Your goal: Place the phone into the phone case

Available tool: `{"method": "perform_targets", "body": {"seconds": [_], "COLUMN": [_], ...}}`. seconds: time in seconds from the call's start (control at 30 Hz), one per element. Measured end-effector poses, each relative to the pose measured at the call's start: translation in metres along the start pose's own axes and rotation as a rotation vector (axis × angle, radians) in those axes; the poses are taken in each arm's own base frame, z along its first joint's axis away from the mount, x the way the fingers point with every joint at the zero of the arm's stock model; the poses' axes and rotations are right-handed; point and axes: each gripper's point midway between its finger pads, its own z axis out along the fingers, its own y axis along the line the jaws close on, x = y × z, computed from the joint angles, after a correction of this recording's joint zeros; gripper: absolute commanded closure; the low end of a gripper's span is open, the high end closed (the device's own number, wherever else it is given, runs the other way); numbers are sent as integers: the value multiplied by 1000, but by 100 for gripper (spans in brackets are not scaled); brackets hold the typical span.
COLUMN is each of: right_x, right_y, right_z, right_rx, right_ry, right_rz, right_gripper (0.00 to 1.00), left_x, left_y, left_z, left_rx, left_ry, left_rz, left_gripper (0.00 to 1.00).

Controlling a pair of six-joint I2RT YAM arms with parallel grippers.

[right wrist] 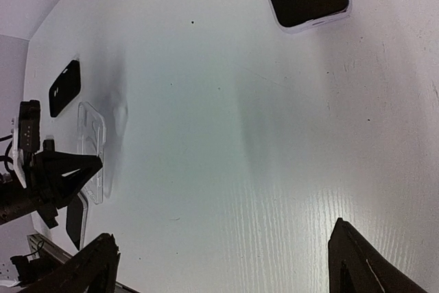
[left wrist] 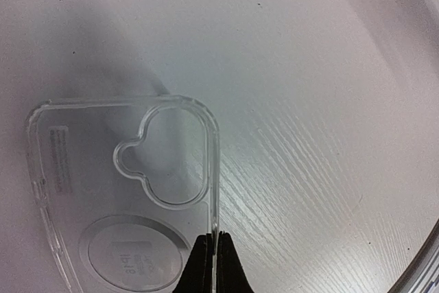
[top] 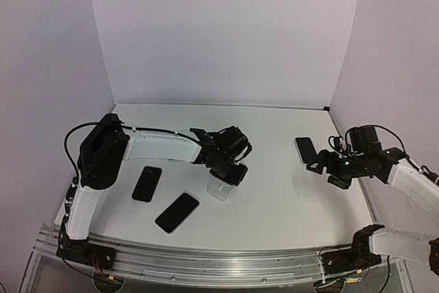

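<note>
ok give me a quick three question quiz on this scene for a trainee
1. True or false: the left gripper is shut on the rim of the clear phone case.
2. Where does the pale-edged phone lie? A: inside the clear phone case. B: on the table, near the open right gripper. C: stacked on another phone.
3. Fill in: in the top view, ___ dark slabs lie on the table left of the clear phone case.

Key: 1 true; 2 B; 3 two.
</note>
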Motion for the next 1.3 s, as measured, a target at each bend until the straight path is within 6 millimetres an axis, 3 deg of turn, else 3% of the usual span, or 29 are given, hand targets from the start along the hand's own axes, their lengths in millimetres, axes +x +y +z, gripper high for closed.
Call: {"method": "perform_targets", "body": {"seconds": [0.4, 0.8, 0.87, 1.0, 1.23, 1.3], "right_x": [3, 6, 7, 8, 11, 11], "right_y": [1, 1, 0, 0, -1, -1], "right_z": [0, -1, -1, -3, -7, -8], "right_rx": [-7, -9, -8, -8, -12, -14], "right_ry": [14, 27, 29, 30, 22, 20], "right_rz": [7, 18, 21, 26, 36, 38], "right_gripper": [6, 6, 6, 6, 6, 6], "left_x": [-3, 10, 9, 7, 2, -3], "left_y": [-13, 21, 23, 27, 24, 16], "left_z": [13, 19, 20, 21, 22, 23], "left_rx": [-59, -265, -282, -302, -279, -239], "left_ry": [8, -16, -30, -56, -70, -70], "left_rz": [-250, -580, -623, -693, -693, -670], "left_gripper": [100, 99, 87, 46, 6, 1]}}
